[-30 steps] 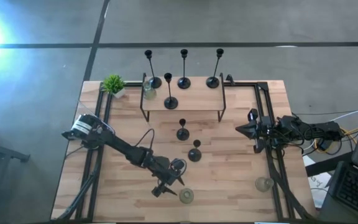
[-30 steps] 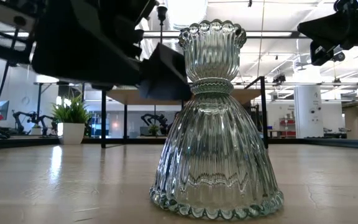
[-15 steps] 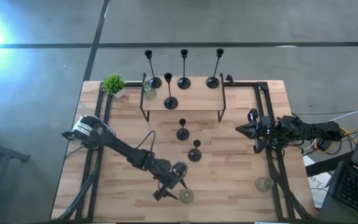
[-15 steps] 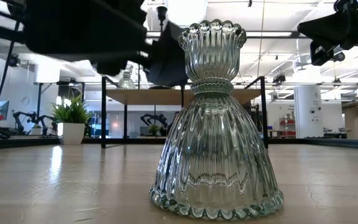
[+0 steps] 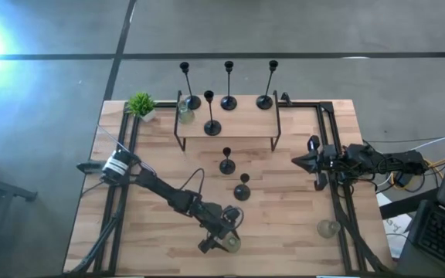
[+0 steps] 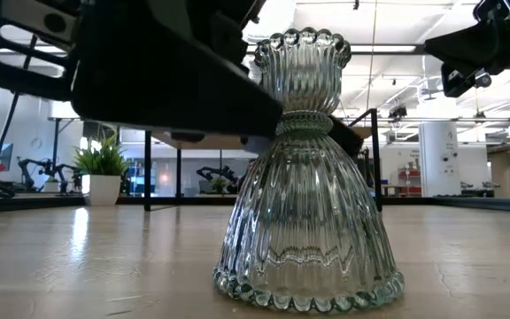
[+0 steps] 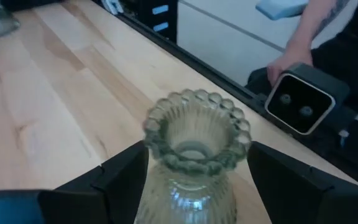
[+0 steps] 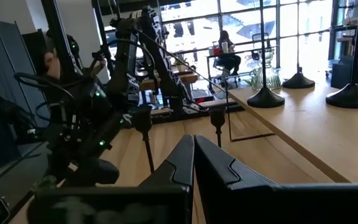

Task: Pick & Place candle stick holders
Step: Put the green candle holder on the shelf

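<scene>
Two fingers of the left gripper [image 7: 194, 180] stand spread wide, one on each side of a ribbed glass candle holder [image 7: 194, 149]; neither finger is seen touching the glass. This holder stands upright on the wooden table [image 5: 284, 224] at its near edge, and in the low view it fills the foreground with the dark gripper body just behind its neck. In the high view the left gripper [image 5: 224, 238] sits over the same holder.

The right gripper [image 5: 304, 161] hangs at the right side of the table, its fingers pressed together and holding nothing.

A second glass holder [image 5: 328, 228] stands near the right front corner. Two short black holders [image 5: 226, 164] stand mid-table. A small shelf [image 5: 226, 123] at the back carries four tall black holders [image 5: 229, 99] and a third glass one [image 5: 185, 114]. A potted plant [image 5: 140, 105] stands at the back left. A person's hand [image 7: 284, 62] shows beyond the table edge.
</scene>
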Robot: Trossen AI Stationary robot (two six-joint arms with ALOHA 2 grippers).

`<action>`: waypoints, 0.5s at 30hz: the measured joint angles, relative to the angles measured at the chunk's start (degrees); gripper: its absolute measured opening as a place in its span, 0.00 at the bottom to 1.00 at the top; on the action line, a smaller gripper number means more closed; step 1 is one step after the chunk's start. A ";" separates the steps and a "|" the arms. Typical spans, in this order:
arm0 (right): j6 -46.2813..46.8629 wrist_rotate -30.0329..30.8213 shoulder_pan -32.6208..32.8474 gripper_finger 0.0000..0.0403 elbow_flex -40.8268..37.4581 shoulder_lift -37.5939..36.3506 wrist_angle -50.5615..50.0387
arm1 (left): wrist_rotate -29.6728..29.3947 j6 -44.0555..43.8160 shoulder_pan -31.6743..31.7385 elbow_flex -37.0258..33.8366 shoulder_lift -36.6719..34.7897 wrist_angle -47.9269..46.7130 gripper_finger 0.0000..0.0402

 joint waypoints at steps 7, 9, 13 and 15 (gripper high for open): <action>-0.02 0.01 0.00 0.02 0.00 0.23 -0.13 | 0.66 -0.37 0.00 1.40 0.27 0.11 0.67; 0.07 0.02 0.02 0.02 0.00 0.21 -0.15 | 0.66 -0.49 0.00 1.56 0.25 0.28 0.65; 0.08 0.00 0.01 0.02 0.00 0.23 -0.15 | 0.66 -1.04 0.00 1.55 0.25 0.16 0.56; 0.07 0.01 0.00 0.02 -0.01 0.23 -0.15 | 0.64 -1.16 0.00 1.55 0.25 0.18 0.50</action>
